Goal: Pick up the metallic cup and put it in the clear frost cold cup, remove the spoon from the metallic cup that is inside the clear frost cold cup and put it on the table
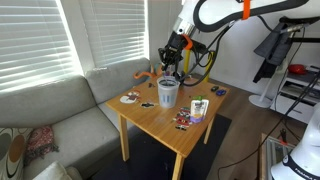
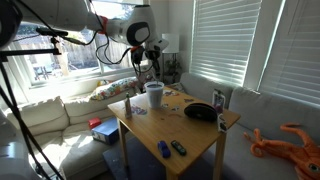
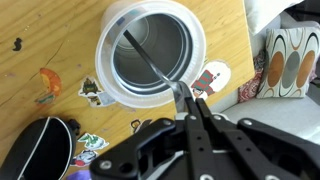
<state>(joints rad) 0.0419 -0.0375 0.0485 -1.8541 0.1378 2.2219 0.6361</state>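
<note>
The clear frost cold cup (image 3: 150,52) stands upright on the light-wood table (image 3: 40,40), and the metallic cup (image 3: 150,60) sits inside it. The spoon (image 3: 150,62) leans in the metallic cup, its thin handle running out over the rim. My gripper (image 3: 186,97) is just above the cup's rim, with its fingers shut on the end of the spoon handle. Both exterior views show the frosted cup (image 1: 167,93) (image 2: 154,95) near the table's middle, with the gripper (image 1: 171,65) (image 2: 150,66) right above it.
A black case (image 3: 35,150) (image 2: 201,111) lies on the table near the cup. Stickers (image 3: 210,78) are scattered over the tabletop. A small white printed container (image 1: 198,108) stands near one edge. An orange toy octopus (image 2: 285,140) lies on the grey sofa (image 1: 60,120) next to the table.
</note>
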